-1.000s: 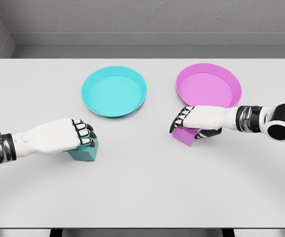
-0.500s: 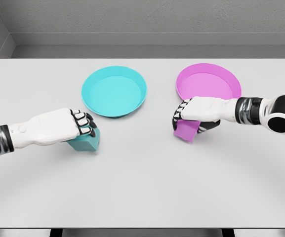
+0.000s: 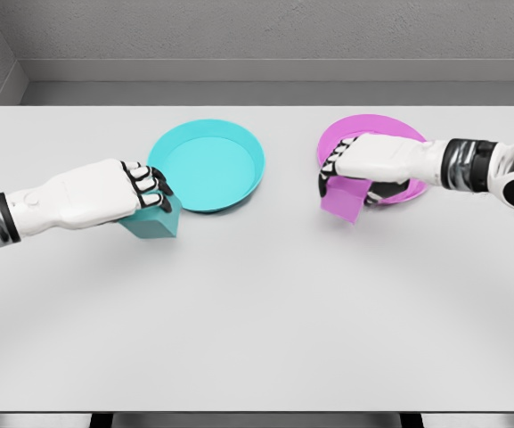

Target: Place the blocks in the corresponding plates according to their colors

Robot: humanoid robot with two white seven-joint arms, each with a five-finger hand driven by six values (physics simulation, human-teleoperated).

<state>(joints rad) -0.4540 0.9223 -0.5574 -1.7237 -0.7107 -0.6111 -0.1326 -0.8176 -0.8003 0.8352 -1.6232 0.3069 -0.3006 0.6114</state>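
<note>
Risk: both blocks seem carried low, so either could clip its plate's rim and tip or slip out.

Left robot hand [image 3: 118, 192] curled on teal block [image 3: 154, 220], block under fingers, just beside teal plate [image 3: 208, 165] near edge.

Right robot hand [image 3: 372, 162] clamps pink block [image 3: 346, 196] hanging below fingers, overlapping pink plate [image 3: 392, 127] front rim.

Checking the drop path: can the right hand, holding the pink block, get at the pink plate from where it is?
Probably yes. The right hand already hangs over the pink plate's near rim, gripping the pink block, and nothing stands between them.
</note>
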